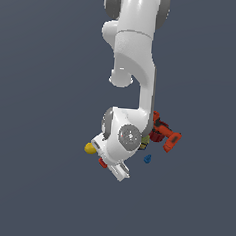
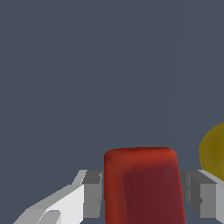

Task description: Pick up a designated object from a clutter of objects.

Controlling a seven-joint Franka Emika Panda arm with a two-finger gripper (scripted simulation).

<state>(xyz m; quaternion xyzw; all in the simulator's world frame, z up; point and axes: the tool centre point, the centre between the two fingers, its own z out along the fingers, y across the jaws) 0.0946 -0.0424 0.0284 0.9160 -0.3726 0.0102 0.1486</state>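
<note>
From my station: a flat, unbroken slate-grey ground (image 1: 34,193) fills the exterior view on every side. I see no seam, wall or furniture. Light is even and soft. The wrist view shows the same grey surface throughout.

Distant overhead exterior view; close wrist view between fingers (image 2: 89,199), sharing red block (image 2: 142,186).

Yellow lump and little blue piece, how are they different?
The yellow lump is round and bigger; the blue piece is tinier and a bit pointed. The yellow lump sits at the exterior view's left of the gripper; the blue piece lies on its right, nearer the orange drill. Both are one plain colour, and neither is being grasped.
</note>
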